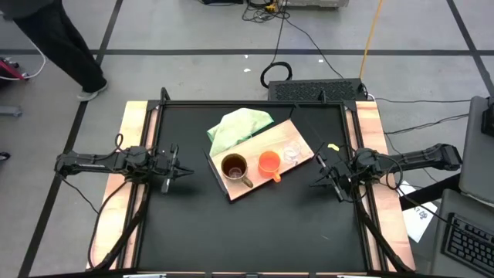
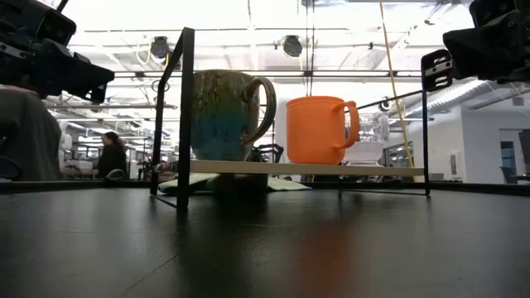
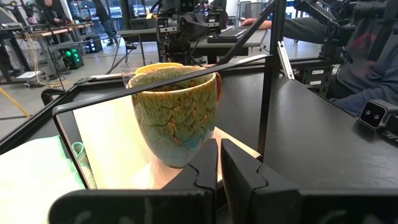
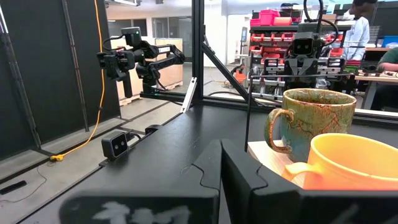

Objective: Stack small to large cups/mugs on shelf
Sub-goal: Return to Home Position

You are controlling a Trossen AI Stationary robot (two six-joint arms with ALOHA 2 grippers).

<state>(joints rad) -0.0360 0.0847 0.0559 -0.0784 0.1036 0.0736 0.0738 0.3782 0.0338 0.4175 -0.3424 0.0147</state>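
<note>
On the shelf [image 1: 248,188], a light wooden board lying slantwise mid-table, three cups stand side by side on their bases. They are the green-and-blue mug [image 1: 235,167], the orange cup [image 1: 268,163] and the small clear glass cup [image 1: 292,153]. In the low view the green-and-blue mug [image 2: 225,114] and orange cup [image 2: 319,130] stand upright on the board [image 2: 306,169]. My left gripper [image 1: 185,171] hovers shut, left of the shelf, facing the mug [image 3: 177,112]. My right gripper [image 1: 316,179] hovers shut at the shelf's right, facing the orange cup [image 4: 354,162].
A light green cloth [image 1: 238,127] lies bunched at the shelf's far left corner. Thin black frame posts [image 2: 184,116] stand around the board. Open black tabletop [image 1: 255,232] stretches in front of the shelf. A person [image 1: 54,46] stands beyond the far left corner.
</note>
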